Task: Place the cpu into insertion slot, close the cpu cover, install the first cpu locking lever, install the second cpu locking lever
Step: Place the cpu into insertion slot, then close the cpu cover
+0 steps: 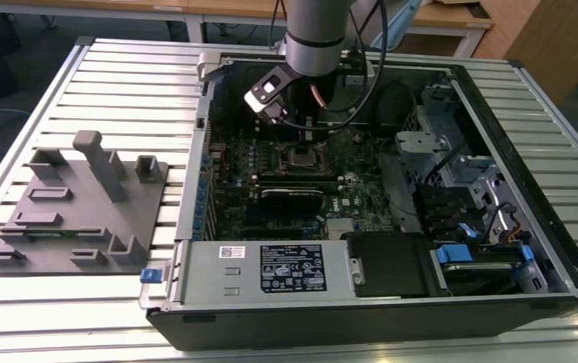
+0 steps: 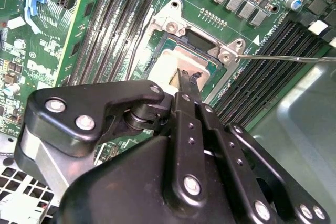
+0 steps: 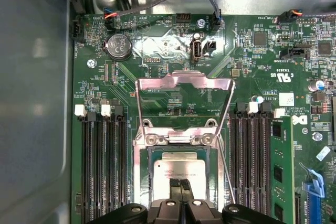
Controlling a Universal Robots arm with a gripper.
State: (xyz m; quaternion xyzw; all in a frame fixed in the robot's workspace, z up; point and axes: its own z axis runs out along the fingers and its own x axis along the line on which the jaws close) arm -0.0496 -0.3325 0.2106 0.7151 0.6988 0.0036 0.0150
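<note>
- Closed gripper (image 3: 181, 186), fingers pressed together, nothing held, tips over cpu (image 3: 167, 170).
- Seated cpu within insertion slot (image 3: 140, 160); cpu cover (image 3: 184, 78) raised, open.

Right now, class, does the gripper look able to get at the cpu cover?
Probably yes. The gripper sits over the cpu, and the cpu cover stands swung open just beyond, with nothing between them.

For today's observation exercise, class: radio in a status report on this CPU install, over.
Gripper shut, tips over the cpu, which lies in the insertion slot. Cpu cover open, swung up. Locking lever free beside the slot.
</note>
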